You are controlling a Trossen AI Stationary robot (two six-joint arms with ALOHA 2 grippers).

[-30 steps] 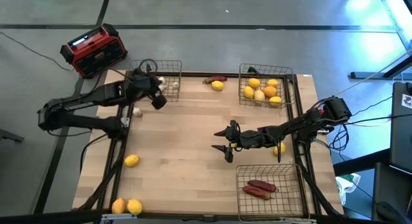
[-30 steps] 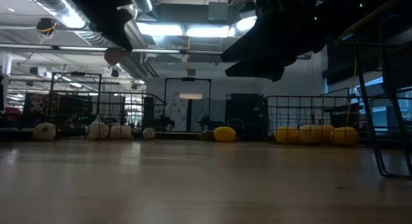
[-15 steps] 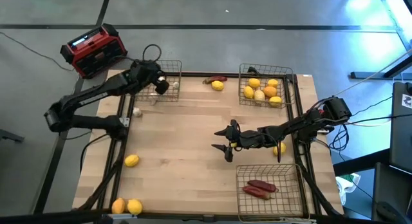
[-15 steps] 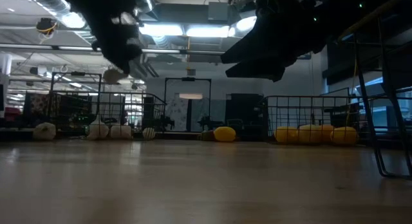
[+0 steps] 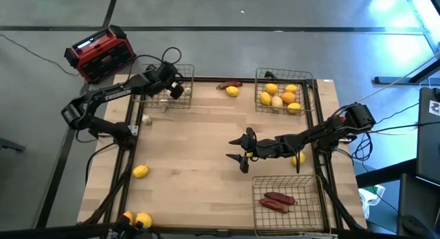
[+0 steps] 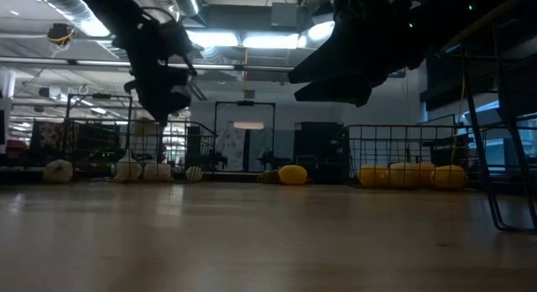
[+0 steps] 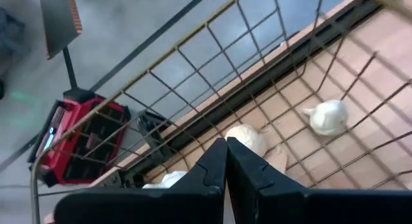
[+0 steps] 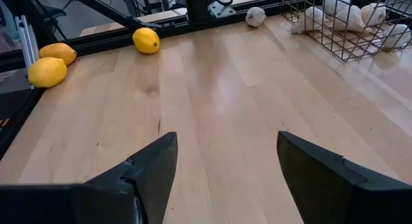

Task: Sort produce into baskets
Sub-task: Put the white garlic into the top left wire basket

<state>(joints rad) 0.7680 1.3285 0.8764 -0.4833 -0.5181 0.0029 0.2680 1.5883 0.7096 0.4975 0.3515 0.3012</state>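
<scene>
Left gripper [image 5: 173, 89] shut, swung from beside the far-left basket [image 5: 191, 77] to right over it, 1 bulb [image 7: 248, 137] at the tips, held or not cannot tell; looks like a drop-off about due. Holds bulbs [image 7: 327, 116] already; far-right basket [image 5: 258, 88] fruits [image 5: 278, 98], near basket [image 5: 256, 198] 2 peppers [image 5: 276, 200]. Right gripper [image 5: 238, 152] spread open, waiting mid-table.

We see a pale wood table [image 5: 199, 150], grey wire baskets [image 5: 287, 91], yellow lemons [image 5: 140, 172], an orange fruit [image 5: 288, 97], whitish garlic bulbs [image 7: 327, 116], dark red peppers [image 5: 278, 200], a red-and-black box [image 5: 101, 54] and black claws [image 5: 242, 151].
</scene>
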